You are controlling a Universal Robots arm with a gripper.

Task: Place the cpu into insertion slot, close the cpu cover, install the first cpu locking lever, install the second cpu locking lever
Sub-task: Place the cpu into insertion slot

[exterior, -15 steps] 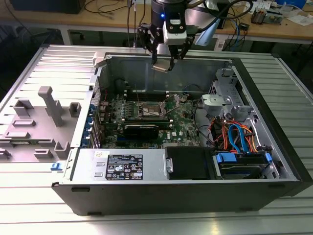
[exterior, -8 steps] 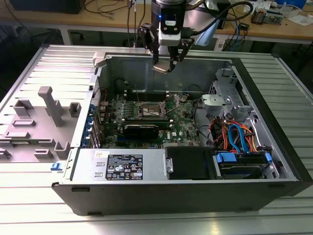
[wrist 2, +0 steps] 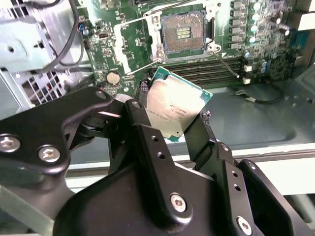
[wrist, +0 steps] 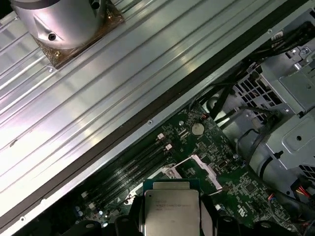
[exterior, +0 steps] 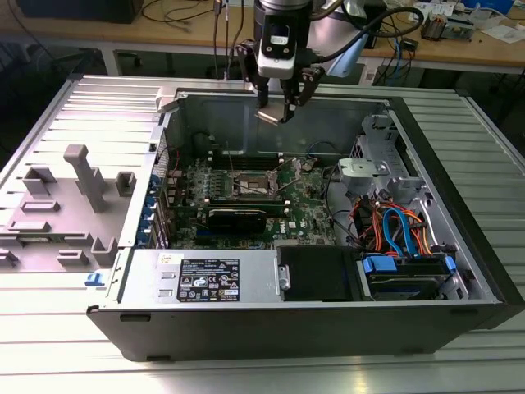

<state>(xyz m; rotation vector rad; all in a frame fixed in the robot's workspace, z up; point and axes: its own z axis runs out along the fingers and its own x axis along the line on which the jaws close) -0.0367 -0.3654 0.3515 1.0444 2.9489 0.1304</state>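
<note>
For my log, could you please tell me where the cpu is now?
The cpu is held in the gripper in front of the case's far wall in the exterior view, apart from the empty insertion slot.

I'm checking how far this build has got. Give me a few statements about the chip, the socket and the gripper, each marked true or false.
1. The gripper is shut on the cpu. True.
2. The cpu sits in the insertion slot. False: the slot is empty, and the cpu is held up above the computer case.
3. The insertion slot is on a green board. True.
4. The computer case is closed up. False: it lies open, with the green board in plain sight.
</note>
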